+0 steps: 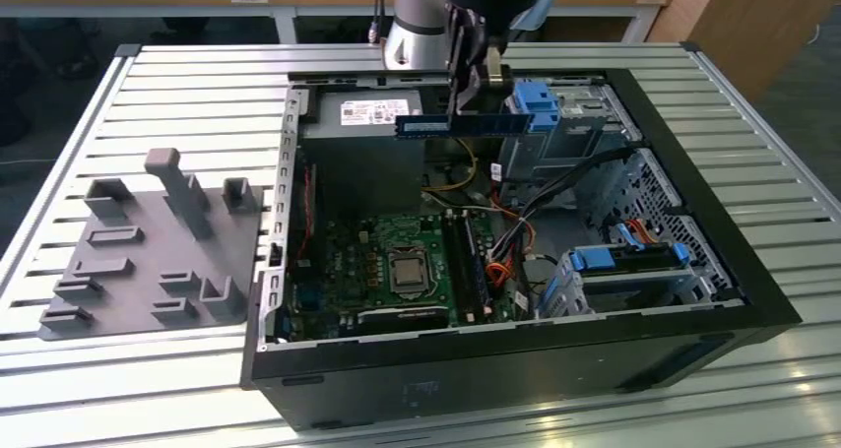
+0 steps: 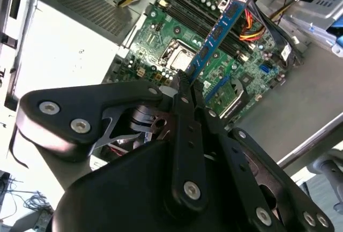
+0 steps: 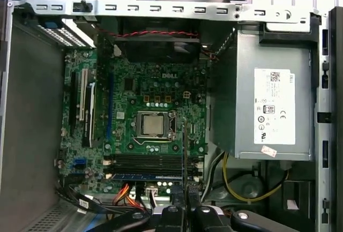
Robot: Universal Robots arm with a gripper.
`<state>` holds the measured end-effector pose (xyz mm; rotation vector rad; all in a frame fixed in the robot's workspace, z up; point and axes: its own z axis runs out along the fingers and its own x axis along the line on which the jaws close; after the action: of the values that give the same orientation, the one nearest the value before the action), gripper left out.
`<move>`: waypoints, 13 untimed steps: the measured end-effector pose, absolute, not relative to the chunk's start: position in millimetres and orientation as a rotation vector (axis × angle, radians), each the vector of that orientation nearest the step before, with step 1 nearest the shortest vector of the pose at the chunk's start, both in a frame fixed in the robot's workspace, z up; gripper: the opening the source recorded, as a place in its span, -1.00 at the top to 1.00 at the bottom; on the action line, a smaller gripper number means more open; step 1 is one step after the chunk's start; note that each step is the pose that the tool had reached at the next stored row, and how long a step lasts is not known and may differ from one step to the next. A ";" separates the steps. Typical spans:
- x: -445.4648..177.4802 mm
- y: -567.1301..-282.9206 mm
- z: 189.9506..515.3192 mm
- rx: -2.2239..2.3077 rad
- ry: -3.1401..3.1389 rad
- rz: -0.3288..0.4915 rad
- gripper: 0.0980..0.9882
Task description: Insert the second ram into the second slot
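Exterior view: I log the gripper clamped tight on the second ram, held level above the open case. Second wrist view: it hangs over the motherboard. First wrist view: it sits edge-on across the memory slots.

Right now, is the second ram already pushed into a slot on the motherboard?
No, in the exterior view the gripper holds the second ram in the air, clear of the motherboard.
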<state>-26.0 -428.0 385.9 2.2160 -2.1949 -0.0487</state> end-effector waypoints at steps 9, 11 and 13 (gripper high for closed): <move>-25.9 -428.1 383.1 2.050 -2.347 -0.043 0.90; -26.0 -428.1 382.6 2.012 -2.378 -0.041 0.90; -26.0 -428.1 382.0 1.976 -2.407 -0.038 0.90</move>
<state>-26.0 -428.1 382.0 1.9756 -2.4070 -0.0382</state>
